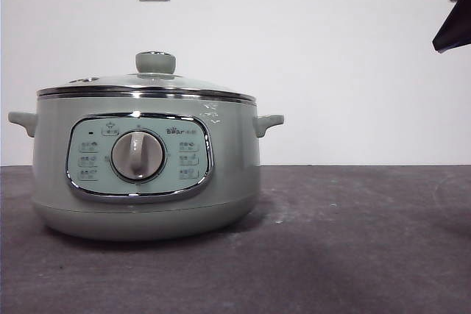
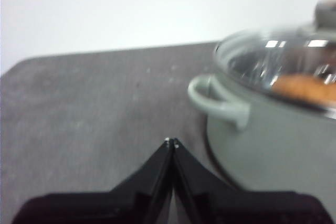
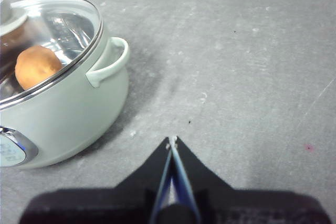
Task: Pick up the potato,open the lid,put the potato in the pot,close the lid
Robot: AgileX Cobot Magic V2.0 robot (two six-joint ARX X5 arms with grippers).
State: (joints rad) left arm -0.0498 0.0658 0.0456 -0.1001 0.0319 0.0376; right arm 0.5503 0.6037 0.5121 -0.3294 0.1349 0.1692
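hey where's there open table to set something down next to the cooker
Bare table lies on the pot's right-handle side, where the shut right end effector hovers, and past its other handle by the shut left end effector. The lid is on, the potato inside.

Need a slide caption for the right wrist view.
Potato inside the pot under the closed lid; right gripper shut, off to the side.

Even light; left wrist view blurred
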